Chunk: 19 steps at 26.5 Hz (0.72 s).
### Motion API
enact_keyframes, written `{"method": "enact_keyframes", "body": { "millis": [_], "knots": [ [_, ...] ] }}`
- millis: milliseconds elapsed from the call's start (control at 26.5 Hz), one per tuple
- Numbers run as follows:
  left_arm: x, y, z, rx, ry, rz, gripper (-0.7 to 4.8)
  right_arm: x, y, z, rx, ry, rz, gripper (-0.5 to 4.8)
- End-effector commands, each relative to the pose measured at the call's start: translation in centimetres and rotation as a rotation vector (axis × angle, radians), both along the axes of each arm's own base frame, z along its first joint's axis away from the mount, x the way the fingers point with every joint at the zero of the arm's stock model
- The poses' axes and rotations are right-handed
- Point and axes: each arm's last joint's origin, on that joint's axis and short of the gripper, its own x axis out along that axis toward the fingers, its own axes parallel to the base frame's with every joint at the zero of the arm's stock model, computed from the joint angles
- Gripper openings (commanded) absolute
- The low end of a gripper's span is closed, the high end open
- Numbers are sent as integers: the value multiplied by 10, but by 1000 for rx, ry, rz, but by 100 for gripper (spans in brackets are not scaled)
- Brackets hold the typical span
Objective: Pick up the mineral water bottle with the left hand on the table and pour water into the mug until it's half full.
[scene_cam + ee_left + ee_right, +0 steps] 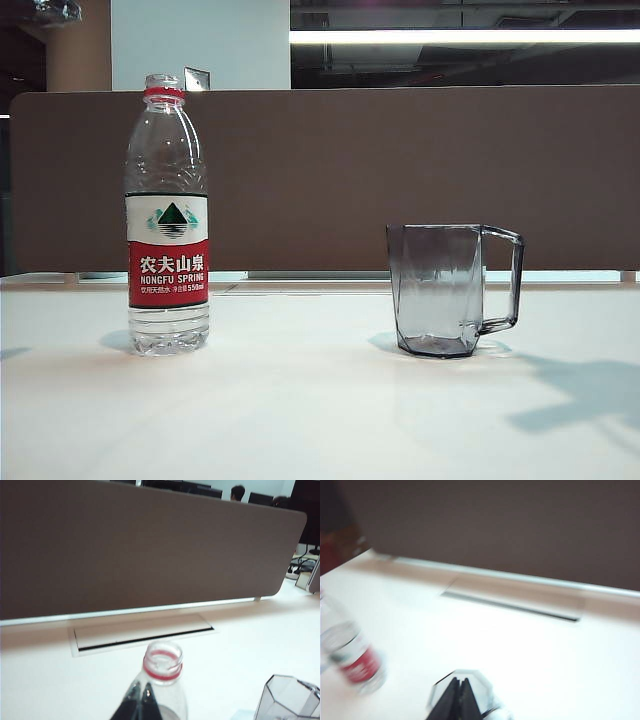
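One uncapped clear ribbed plastic mineral water bottle [168, 215] stands at nine o'clock on the glossy white table [300, 400]; one empty smoky faceted mug [450, 290] at three o'clock. Left gripper [141, 694] and right gripper [458, 692] hover closed, empty

Wide bare tabletop [300, 400] between bottle [167, 215] and mug [440, 290]; brown partition [400, 170] walls far edge; front edge open.

Exterior: low, table-level, near. Wrists: above, facing partition [150, 545]. Shared: bottle [167, 215], mug [450, 290].
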Motion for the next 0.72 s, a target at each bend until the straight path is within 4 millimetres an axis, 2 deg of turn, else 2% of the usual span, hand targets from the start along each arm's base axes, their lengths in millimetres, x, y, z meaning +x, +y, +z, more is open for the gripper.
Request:
{"method": "enact_keyframes", "body": {
  "millis": [38, 75, 340, 490, 717],
  "knots": [
    [0, -1, -4, 14, 46, -3, 357, -5, 7, 1, -14, 5, 35, -2],
    [0, -1, -5, 18, 56, -3, 479, -6, 9, 1, -16, 4, 44, -2],
    [3, -2, -14, 43, 96, -5, 479, -10, 16, 1, -18, -1, 83, -2],
    [19, -8, -28, 143, 116, -7, 479, -11, 17, 1, -17, -1, 88, -2],
    [41, -19, -42, 166, 125, -23, 479, -11, 17, 1, -18, 0, 90, -2]
  ]
}}
